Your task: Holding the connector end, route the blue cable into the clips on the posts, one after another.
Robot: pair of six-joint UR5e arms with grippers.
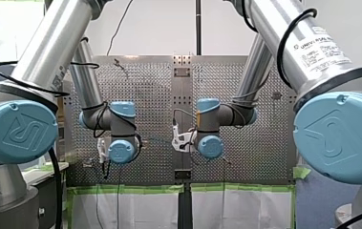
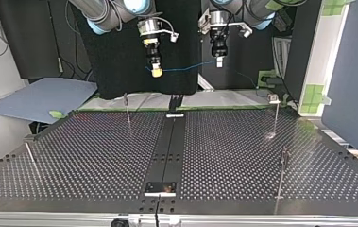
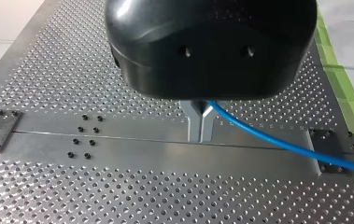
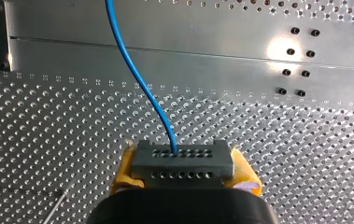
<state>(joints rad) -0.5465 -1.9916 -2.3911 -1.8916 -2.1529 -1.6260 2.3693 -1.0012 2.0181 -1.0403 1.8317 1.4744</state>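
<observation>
Right wrist view, item one: connector (image 4: pixel 180 161), a grey block with rows of small holes. It is clamped by its two short sides between the yellow pads (image 4: pixel 124 171) of my right gripper (image 2: pixel 156 71). It looks rigid and small, and I judge it light. The flat sides give you a sure hold, so grip it there and not on the wire.

Item two: blue cable (image 4: pixel 139 80), thin, leaving the connector's face and running on above the centre strip (image 2: pixel 167 142) of the table (image 2: pixel 82 156). In the top view it hangs in a shallow line between the two grippers, high over the far end of the strip and touching nothing below. I judge it limp and light, with a smooth jacket. It will probably sag and swing rather than push, and should slide through a loose hold. The likely weak spot is where it enters the connector, so avoid a sharp bend there.

Item three: my left gripper (image 3: pixel 200 127), black body, with metal fingers (image 3: pixel 193 125) together on the cable, which leaves them to one side. You can use this hold as the guide that tensions the run.

Item four: posts (image 2: pixel 282 176), thin and upright, standing on both sides of the centre strip. Some are visibly topped with a small clip (image 2: pixel 274 99). None carries the cable, and all sit lower than it, further along the strip toward its near end. I judge that routing has not begun.
</observation>
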